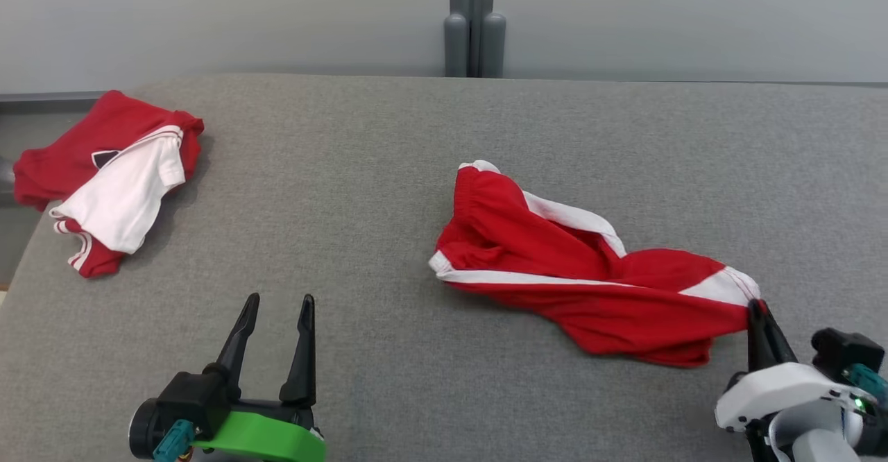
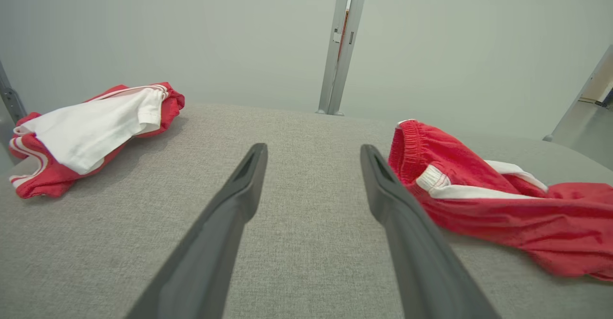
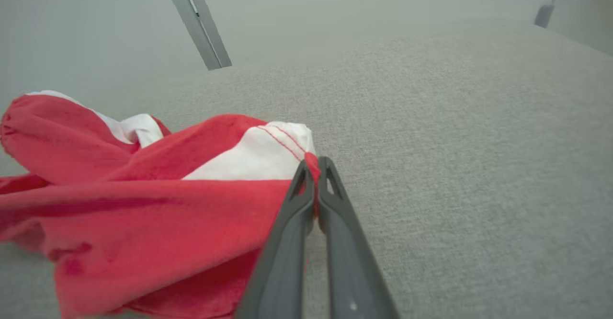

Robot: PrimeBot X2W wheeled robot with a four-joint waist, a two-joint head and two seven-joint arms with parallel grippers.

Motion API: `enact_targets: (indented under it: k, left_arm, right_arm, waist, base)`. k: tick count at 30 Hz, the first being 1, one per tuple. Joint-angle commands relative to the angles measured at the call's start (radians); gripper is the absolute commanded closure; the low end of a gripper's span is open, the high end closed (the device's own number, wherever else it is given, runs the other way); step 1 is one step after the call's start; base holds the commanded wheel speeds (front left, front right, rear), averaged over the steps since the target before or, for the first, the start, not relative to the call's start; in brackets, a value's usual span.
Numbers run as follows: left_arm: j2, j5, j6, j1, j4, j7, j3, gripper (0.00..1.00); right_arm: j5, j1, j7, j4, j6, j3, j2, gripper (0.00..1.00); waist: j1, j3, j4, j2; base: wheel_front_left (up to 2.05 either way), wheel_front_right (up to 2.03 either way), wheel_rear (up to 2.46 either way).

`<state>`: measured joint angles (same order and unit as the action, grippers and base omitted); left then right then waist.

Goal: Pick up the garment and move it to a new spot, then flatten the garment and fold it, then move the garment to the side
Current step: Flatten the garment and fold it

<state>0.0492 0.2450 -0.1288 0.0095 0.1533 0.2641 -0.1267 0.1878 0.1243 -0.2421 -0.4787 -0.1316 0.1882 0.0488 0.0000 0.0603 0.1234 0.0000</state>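
Your red shorts (image 1: pixel 583 268) lie crumpled on the grey surface (image 1: pixel 388 170), on the near side of the grey post (image 1: pixel 474 21) and slightly to its right. Their long axis runs on a slant: the gathered waistband is the end closer to the post, and the leg hem with its white panel is the end farther from the post, out to the right. The cloth is twisted partway along, with a white stripe down the near edge. Your right end effector (image 1: pixel 756 306) sits at that hem end, its fingers pressed together and pinching the red corner of the hem. Your left end effector (image 1: pixel 281 299) is on the near side of the post and to its left, well apart from the shorts, fingers spread wide with nothing between them. Far left of the post, at the surface's edge, lies a folded red and white garment (image 1: pixel 111 177).
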Motion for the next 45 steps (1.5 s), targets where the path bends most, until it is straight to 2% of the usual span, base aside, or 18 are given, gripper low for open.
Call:
enact_targets:
  k: [1, 7, 8, 9, 12, 14, 17, 22, 29, 32, 39, 45]
  left_arm:
    - [0.002, -0.004, -0.002, 0.002, 0.001, 0.000, 0.000, 0.00]
    - [0.002, -0.007, -0.002, 0.008, 0.006, 0.000, -0.006, 0.00]
    - [0.002, -0.008, -0.002, 0.009, 0.007, 0.000, -0.005, 0.00]
    - [0.002, -0.008, -0.002, 0.009, 0.008, 0.000, -0.006, 0.00]
    - [0.002, -0.008, -0.002, 0.009, 0.011, 0.000, -0.008, 0.00]
    - [0.002, -0.009, -0.002, 0.010, 0.011, 0.000, -0.008, 0.00]
    - [0.002, -0.008, -0.002, 0.015, 0.009, 0.000, -0.004, 0.00]
    - [0.002, -0.002, -0.002, 0.021, 0.013, 0.000, -0.007, 0.00]
    - [0.002, -0.003, -0.002, 0.038, 0.022, 0.000, 0.002, 0.00]
    - [0.002, -0.013, -0.002, 0.045, 0.020, 0.000, 0.014, 0.00]
    - [0.003, -0.043, -0.002, 0.069, -0.015, 0.000, 0.057, 0.00]
    - [0.002, -0.054, -0.002, 0.092, -0.034, 0.000, 0.089, 0.00]
  right_arm:
    - [0.038, -0.015, -0.010, -0.034, 0.002, 0.020, 0.003, 1.00]
    - [0.055, -0.032, 0.022, -0.225, 0.002, -0.009, 0.003, 1.00]
    - [0.055, -0.034, 0.034, -0.255, 0.002, -0.020, 0.003, 0.69]
    - [0.059, -0.033, 0.042, -0.274, 0.002, -0.027, 0.001, 0.00]
    - [0.053, -0.028, 0.037, -0.303, 0.002, -0.023, 0.000, 0.00]
    - [0.041, -0.021, 0.025, -0.276, 0.002, -0.002, 0.004, 0.00]
    - [-0.001, 0.004, 0.011, -0.182, 0.002, 0.042, 0.005, 0.00]
    - [-0.053, 0.008, 0.075, -0.007, 0.002, 0.085, 0.003, 0.00]
    - [-0.064, -0.068, 0.021, 0.193, 0.002, -0.031, 0.005, 0.00]
    - [-0.104, -0.114, -0.015, 0.253, 0.002, -0.070, 0.003, 0.00]
    - [-0.142, -0.199, -0.023, 0.409, 0.002, -0.117, 0.003, 0.00]
    - [-0.162, -0.243, -0.023, 0.432, 0.002, -0.112, 0.003, 0.00]
  waist:
    - [0.0000, -0.010, -0.023, 0.0000]
    - [0.0000, -0.022, -0.035, 0.0000]
    - [0.0000, -0.024, -0.036, 0.0000]
    - [0.0000, -0.025, -0.036, 0.0000]
    - [0.0000, -0.030, -0.035, 0.0000]
    - [0.0000, -0.032, -0.034, 0.0000]
    - [0.0000, -0.036, -0.032, 0.0000]
    - [0.0000, -0.048, -0.016, 0.0000]
    - [0.0000, -0.075, -0.005, 0.0000]
    - [0.0000, -0.081, -0.014, 0.0000]
    - [0.0000, -0.090, -0.057, 0.0000]
    - [0.0000, -0.101, -0.097, 0.0000]
  base:
    - [0.00, 0.00, 0.00]
    - [0.00, 0.00, 0.00]
    - [0.00, 0.00, 0.00]
    - [0.00, 0.00, 0.00]
    - [0.00, 0.00, 0.00]
    - [0.00, 0.00, 0.00]
    - [0.00, 0.00, 0.00]
    - [0.00, 0.00, 0.00]
    - [0.00, 0.00, 0.00]
    - [0.00, 0.00, 0.00]
    - [0.00, 0.00, 0.00]
    - [0.00, 0.00, 0.00]
